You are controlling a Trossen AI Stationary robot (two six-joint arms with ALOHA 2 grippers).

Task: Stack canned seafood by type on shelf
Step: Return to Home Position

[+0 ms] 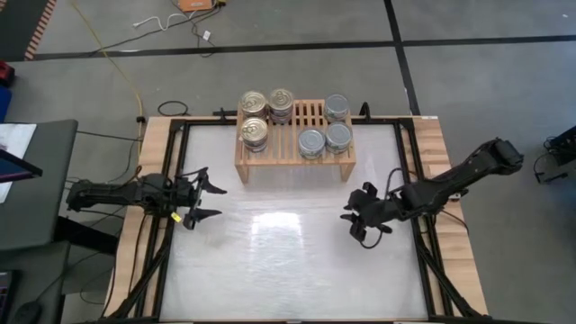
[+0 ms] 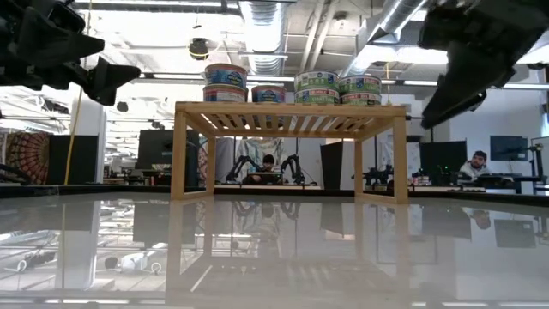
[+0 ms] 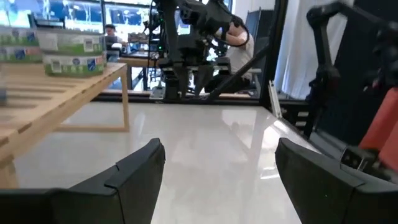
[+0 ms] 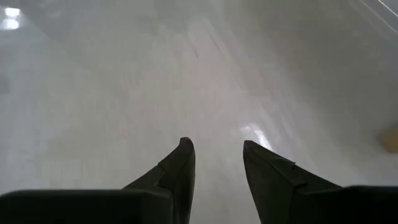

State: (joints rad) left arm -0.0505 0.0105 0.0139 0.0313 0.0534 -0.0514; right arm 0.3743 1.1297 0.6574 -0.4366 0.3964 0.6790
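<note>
**Left arm** (image 1: 117, 192): lies over the left edge of the desk (image 1: 297, 270), pointing toward the desk centre. The left jaws are spread wide and empty. They are nearer than the shelf and well apart from it.

**Shelf** (image 1: 294, 162): stands at the far centre of the desk, between the two arms. Every can in view rests on its slatted top.

**Gold-topped cans** (image 1: 256, 133): occupy three positions at the left end of the shelf. Two sit side by side at the back and one sits in front of the leftmost.

**Silver-topped cans** (image 1: 311, 142): occupy three positions at the right end. Two sit side by side at the front and one sits behind the rightmost. In the low view most positions appear to be two cans high, though the count per stack cannot be confirmed there.

**Right arm** (image 1: 450, 184): reaches in from the right edge. The right jaws hang above bare desk, nearer than the shelf's right end. They are parted by a narrow gap and empty.
</note>
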